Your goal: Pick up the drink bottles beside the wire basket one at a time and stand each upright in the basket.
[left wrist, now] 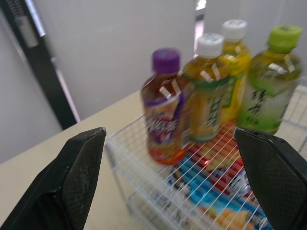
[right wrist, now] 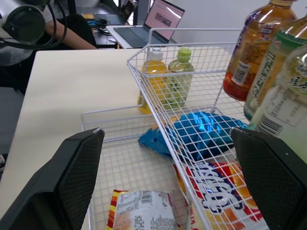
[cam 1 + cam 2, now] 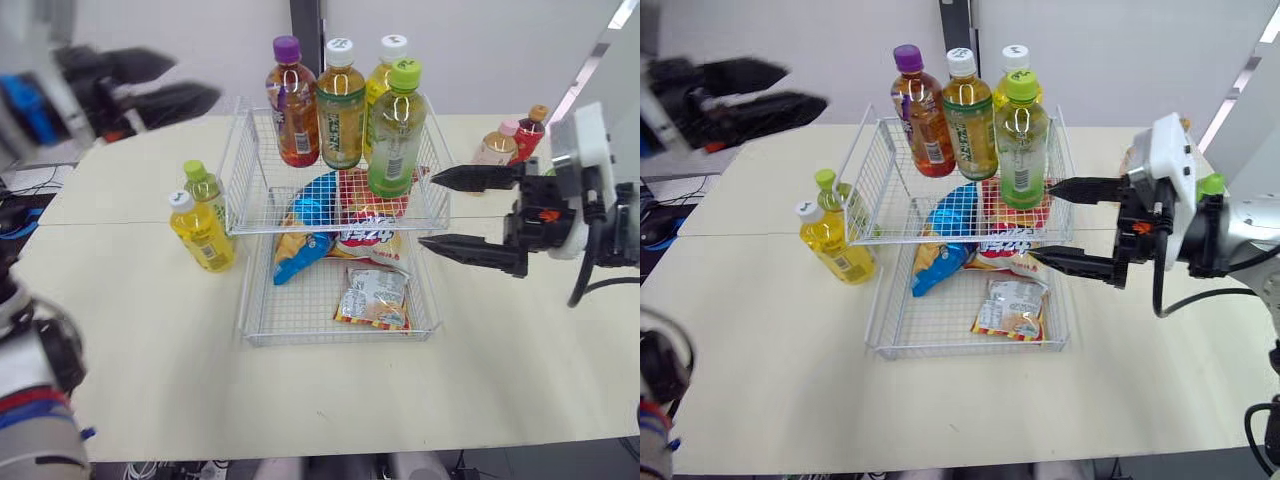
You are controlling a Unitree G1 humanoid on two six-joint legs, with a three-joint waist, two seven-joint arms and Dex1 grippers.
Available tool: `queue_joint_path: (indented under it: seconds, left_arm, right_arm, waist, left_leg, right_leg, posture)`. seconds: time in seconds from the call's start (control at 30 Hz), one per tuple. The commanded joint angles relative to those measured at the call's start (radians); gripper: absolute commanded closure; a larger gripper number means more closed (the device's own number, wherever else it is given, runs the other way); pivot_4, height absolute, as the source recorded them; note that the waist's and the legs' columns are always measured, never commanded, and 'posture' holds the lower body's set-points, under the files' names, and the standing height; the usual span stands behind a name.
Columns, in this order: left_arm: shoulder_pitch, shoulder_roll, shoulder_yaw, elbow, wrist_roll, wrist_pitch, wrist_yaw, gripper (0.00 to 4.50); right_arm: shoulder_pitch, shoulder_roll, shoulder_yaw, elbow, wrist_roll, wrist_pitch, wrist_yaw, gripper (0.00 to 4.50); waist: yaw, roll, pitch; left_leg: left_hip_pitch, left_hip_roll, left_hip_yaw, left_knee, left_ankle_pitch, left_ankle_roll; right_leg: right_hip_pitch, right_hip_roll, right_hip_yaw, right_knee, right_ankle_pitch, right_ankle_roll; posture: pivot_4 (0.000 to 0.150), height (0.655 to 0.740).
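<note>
A two-tier white wire basket (image 3: 242, 330) sits mid-table. Its upper tier holds several upright bottles: a purple-capped one (image 3: 293, 110), a white-capped tea (image 3: 341, 110), a yellow one (image 3: 385, 62) and a green-capped one (image 3: 397, 130). A yellow bottle (image 3: 203, 235) and a green bottle (image 3: 205, 188) stand left of the basket. A pink-capped bottle (image 3: 497, 146) and a red bottle (image 3: 532, 128) stand to its right. My right gripper (image 3: 426, 210) is open and empty at the basket's right side, near the green-capped bottle. My left gripper (image 3: 198, 80) hangs open and empty, raised at the far left.
Snack packets lie in the lower tier: a blue bag (image 3: 305, 225), a red-and-white bag (image 3: 368, 225) and a pale packet (image 3: 375, 297). The cream table (image 3: 150, 360) has free room in front of the basket. A wall stands behind the table.
</note>
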Motion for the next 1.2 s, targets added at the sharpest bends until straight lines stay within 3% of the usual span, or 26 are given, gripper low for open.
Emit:
queue_joint_path:
  seconds: [0.03, 0.23, 0.37, 0.53, 0.7, 0.9, 1.2]
  left_arm:
    - [0.127, 0.006, 0.144, -0.057, -0.011, -0.042, 0.015, 0.04]
    - [0.407, -0.088, 0.363, -0.212, -0.072, -0.014, 0.075, 0.04]
    - [0.538, -0.177, 0.400, -0.328, -0.100, -0.024, 0.138, 0.04]
    - [0.568, -0.388, 0.318, -0.513, -0.095, -0.066, 0.361, 0.04]
    - [0.559, -0.493, 0.226, -0.546, -0.036, -0.148, 0.517, 0.04]
    - [0.527, -0.522, 0.074, -0.445, 0.090, -0.251, 0.635, 0.04]
    - [0.446, -0.504, -0.034, -0.299, 0.135, -0.368, 0.620, 0.04]
  right_arm:
    - [-0.030, 0.012, 0.024, -0.003, -0.005, -0.023, 0.031, 0.00]
    - [-0.081, 0.060, 0.081, 0.022, -0.017, -0.015, 0.049, 0.00]
    - [-0.099, 0.082, 0.107, 0.045, -0.047, -0.022, 0.053, 0.00]
    - [-0.113, 0.107, 0.127, 0.057, -0.073, -0.038, 0.065, 0.00]
    - [-0.117, 0.116, 0.129, 0.064, -0.089, -0.044, 0.076, 0.00]
    - [-0.123, 0.117, 0.120, 0.062, -0.092, -0.035, 0.079, 0.00]
    - [-0.121, 0.113, 0.104, 0.045, -0.073, -0.013, 0.065, 0.00]
  waist:
    - [0.005, 0.000, 0.000]
    - [0.021, 0.000, 0.000]
    - [0.026, 0.000, 0.000]
    - [0.031, 0.000, 0.000]
    - [0.029, -0.001, 0.000]
    - [0.028, 0.000, 0.000]
    - [0.026, 0.000, 0.000]
  left_leg:
    - [0.000, 0.000, 0.000, 0.001, 0.000, 0.000]
    - [0.000, 0.000, 0.000, 0.000, 0.000, 0.000]
    - [0.000, 0.000, 0.000, 0.000, 0.000, 0.000]
    - [0.000, 0.000, -0.001, 0.001, 0.000, 0.000]
    - [0.000, 0.000, 0.000, 0.001, 0.000, 0.000]
    - [0.000, -0.001, 0.001, 0.001, 0.000, 0.000]
    - [0.000, -0.001, 0.001, 0.000, 0.000, 0.000]
  right_leg:
    - [0.000, 0.000, 0.000, 0.000, 0.000, 0.000]
    - [0.000, -0.002, 0.001, -0.002, 0.001, 0.001]
    - [0.000, -0.003, 0.001, -0.002, 0.001, 0.000]
    - [0.001, -0.003, 0.000, -0.003, 0.003, 0.000]
    - [0.001, -0.002, 0.000, -0.002, 0.004, 0.000]
    - [0.001, 0.000, 0.000, -0.002, 0.004, 0.000]
    - [0.001, 0.000, 0.000, -0.002, 0.004, 0.000]
  posture:
    - [0.150, 0.7400]
    - [0.150, 0.7400]
    - [0.150, 0.7400]
    - [0.150, 0.7400]
    - [0.150, 0.7400]
    - [0.150, 0.7400]
    - [0.150, 0.7400]
